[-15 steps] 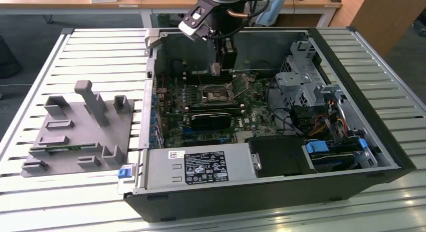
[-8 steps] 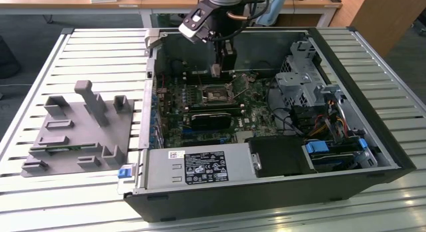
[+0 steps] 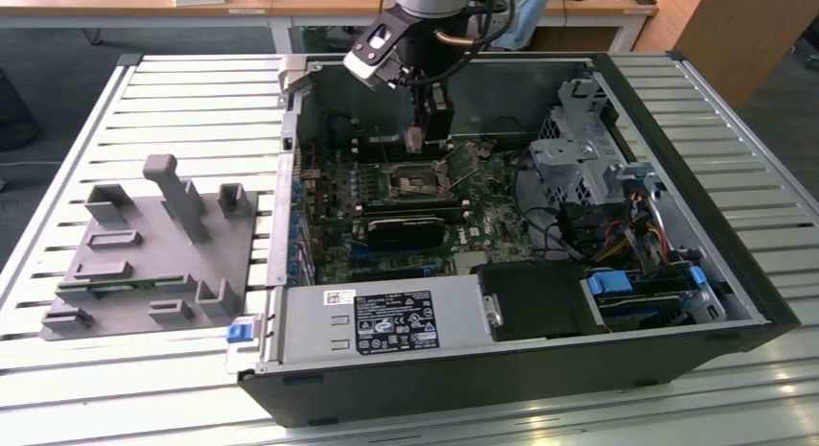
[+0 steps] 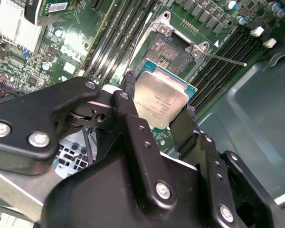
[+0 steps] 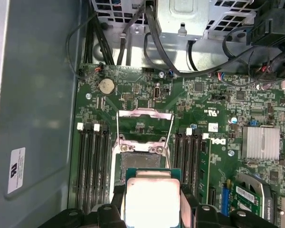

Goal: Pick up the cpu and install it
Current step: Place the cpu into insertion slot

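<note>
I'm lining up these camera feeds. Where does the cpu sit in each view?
Exterior view: too small to make out, at the gripper tip above the open socket.
Second wrist view: the cpu, held in the gripper, beside that socket.
First wrist view: the cpu, in the gripper, near the socket.
Shared landmark: the open socket.

Showing silvery-grey on the cpu [image 4: 164,104] top, edged in teal-green. Showing matt black on the pincer [image 4: 157,96], dotted with silver screw heads [image 4: 163,190]. Displaying deep green, flecked with small silvery parts, across the motherboard [image 5: 147,99]; black on its memory slots [image 5: 92,166]. Showing plain grey on the tray [image 3: 153,254]; white, banded by slats, on the surface [image 3: 192,91].
</note>
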Action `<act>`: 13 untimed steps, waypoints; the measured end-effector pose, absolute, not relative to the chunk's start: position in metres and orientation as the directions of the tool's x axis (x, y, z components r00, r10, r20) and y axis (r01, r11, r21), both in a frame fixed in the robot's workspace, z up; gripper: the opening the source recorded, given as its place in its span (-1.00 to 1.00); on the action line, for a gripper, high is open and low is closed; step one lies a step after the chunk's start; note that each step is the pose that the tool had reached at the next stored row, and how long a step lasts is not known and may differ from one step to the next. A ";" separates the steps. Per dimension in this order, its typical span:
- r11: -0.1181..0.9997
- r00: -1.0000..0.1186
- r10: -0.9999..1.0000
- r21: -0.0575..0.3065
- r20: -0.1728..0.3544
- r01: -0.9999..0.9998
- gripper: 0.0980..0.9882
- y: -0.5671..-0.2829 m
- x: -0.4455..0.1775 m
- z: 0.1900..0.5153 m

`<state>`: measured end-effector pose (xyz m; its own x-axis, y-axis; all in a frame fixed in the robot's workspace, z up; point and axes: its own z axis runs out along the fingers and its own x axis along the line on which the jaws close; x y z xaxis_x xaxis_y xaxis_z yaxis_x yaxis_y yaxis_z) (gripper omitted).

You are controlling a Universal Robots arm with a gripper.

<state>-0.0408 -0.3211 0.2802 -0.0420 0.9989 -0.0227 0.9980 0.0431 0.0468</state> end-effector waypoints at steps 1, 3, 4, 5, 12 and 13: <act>0.042 -0.041 0.999 0.047 -0.023 0.998 0.00 -0.321 -0.041 0.279; 0.042 -0.041 0.999 0.047 -0.023 0.998 0.00 -0.321 -0.041 0.275; 0.042 -0.041 0.999 0.047 -0.023 0.998 0.00 -0.321 -0.041 0.273; 0.042 -0.041 0.999 0.047 -0.023 0.998 0.00 -0.321 -0.041 0.271; 0.042 -0.041 0.999 0.047 -0.023 0.998 0.00 -0.321 -0.041 0.263; 0.042 -0.041 0.999 0.047 -0.023 0.998 0.00 -0.321 -0.041 0.262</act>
<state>-0.0408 -0.3210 0.2622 -0.0412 0.9989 -0.0227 0.9980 0.0422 0.0468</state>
